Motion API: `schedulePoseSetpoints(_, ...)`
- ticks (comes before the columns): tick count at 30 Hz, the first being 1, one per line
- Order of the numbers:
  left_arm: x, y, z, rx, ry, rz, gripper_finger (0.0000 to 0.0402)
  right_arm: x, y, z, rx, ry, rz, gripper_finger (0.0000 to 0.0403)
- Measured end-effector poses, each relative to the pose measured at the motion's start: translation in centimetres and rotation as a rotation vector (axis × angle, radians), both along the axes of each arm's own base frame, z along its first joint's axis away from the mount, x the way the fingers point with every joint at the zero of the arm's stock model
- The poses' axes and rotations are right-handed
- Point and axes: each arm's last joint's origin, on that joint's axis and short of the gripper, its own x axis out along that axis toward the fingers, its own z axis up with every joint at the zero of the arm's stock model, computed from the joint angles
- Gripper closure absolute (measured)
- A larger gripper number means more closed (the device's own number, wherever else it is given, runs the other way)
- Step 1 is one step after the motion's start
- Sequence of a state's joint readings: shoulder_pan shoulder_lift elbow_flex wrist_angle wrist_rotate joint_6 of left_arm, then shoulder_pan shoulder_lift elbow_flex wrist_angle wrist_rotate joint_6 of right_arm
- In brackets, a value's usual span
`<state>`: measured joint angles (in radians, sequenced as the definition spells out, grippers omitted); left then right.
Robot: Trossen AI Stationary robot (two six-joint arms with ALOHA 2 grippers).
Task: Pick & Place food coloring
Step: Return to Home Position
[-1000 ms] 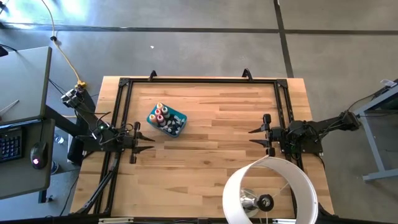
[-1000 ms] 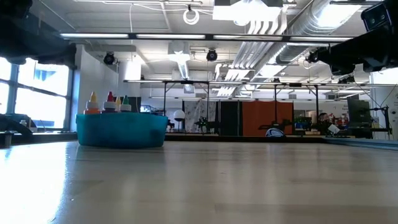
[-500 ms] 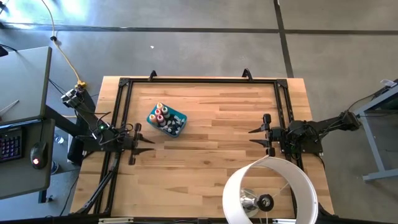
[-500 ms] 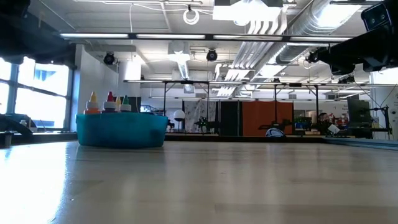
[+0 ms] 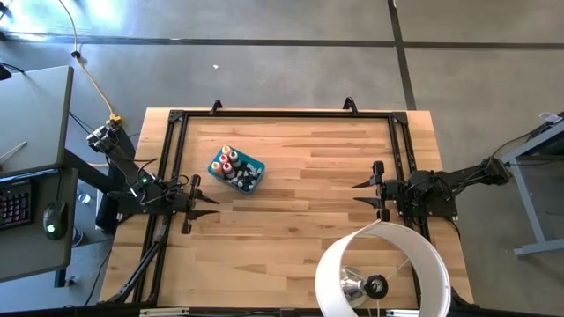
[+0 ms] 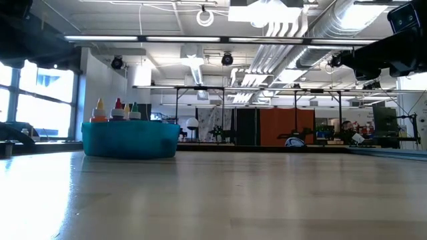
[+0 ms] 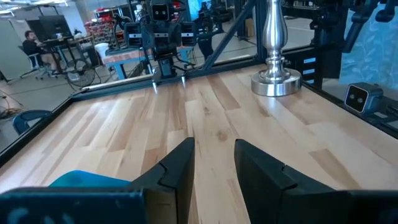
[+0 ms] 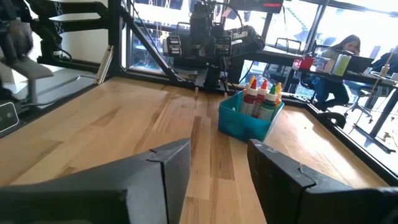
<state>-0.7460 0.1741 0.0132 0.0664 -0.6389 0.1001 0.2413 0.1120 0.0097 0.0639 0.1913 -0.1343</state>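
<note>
Food coloring bottles (image 5: pixel 233 166) gathered in a teal bin (image 6: pixel 130 141).
They are stood upright, packed closely; orange, red, yellow and green tips are seen above its rim, left of the surface's (image 5: pixel 308 220) middle.

Wooden table (image 5: pixel 300 220) carries teal bin (image 6: pixel 130 141), apparently a lamp (image 7: pixel 277 84).

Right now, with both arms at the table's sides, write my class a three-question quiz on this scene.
1. Fill in: the left hand and the right hand both have fingers ____.
2. True or false: the food coloring bottles stand inside the teal bin.
3. Which hand is nearer the bin? A left, B right, C equally near.
Key: 1 open; 2 true; 3 A.
</note>
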Motion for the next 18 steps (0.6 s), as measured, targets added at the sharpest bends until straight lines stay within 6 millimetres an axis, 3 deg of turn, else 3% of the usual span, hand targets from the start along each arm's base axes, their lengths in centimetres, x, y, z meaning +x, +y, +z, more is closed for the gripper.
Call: schedulePoseSetpoints(18,-0.04,-0.13,0.27,0.008,-0.003,-0.052,0.0291,0.0,0.0,-0.01,-0.002,0.0,0.0,0.025)
